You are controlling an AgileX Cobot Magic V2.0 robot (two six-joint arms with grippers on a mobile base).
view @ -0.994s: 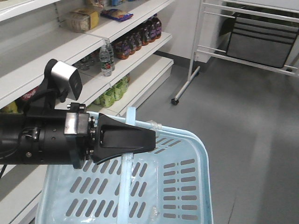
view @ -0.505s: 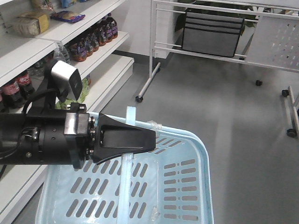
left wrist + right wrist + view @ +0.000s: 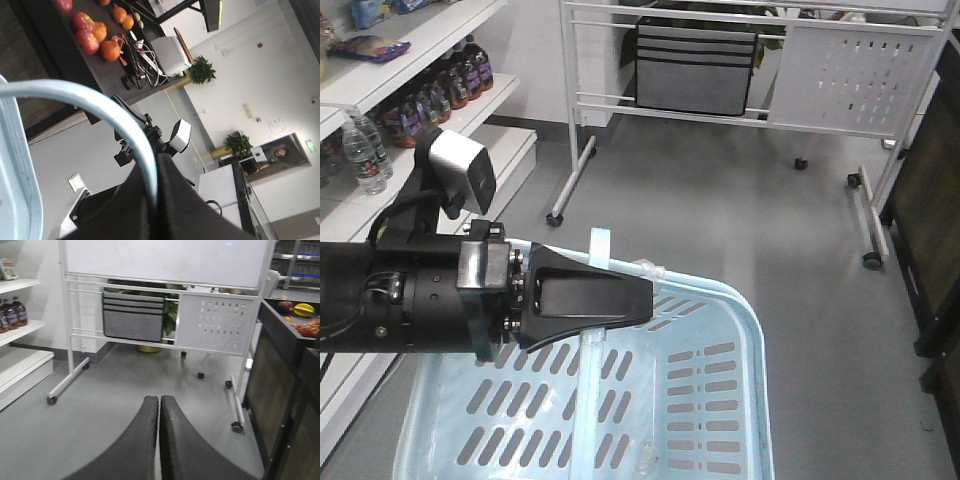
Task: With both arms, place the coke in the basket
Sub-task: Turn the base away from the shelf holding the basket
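The light blue basket (image 3: 756,345) hangs low in the front view, and nothing shows in the part of it that is in frame. Its flat handle (image 3: 599,250) rises between the jaws of my left gripper (image 3: 645,296), which is shut on it. In the left wrist view the same handle (image 3: 90,100) curves into the left gripper (image 3: 155,167). My right gripper (image 3: 159,401) is shut with nothing in it, above bare grey floor. The coke is out of view; the shelf bottles I can see carry purple labels.
Store shelves with dark bottles (image 3: 445,80) and water bottles (image 3: 365,150) run along the left. A white wheeled rack with a grey pouch (image 3: 695,70) stands ahead. A dark counter (image 3: 932,210) lines the right, and one with fruit (image 3: 90,35) shows in the left wrist view.
The whole front view has swung to the right: the shelves slid left and partly out of frame, and the white rack came to the centre. The left gripper keeps its hold on the handle.
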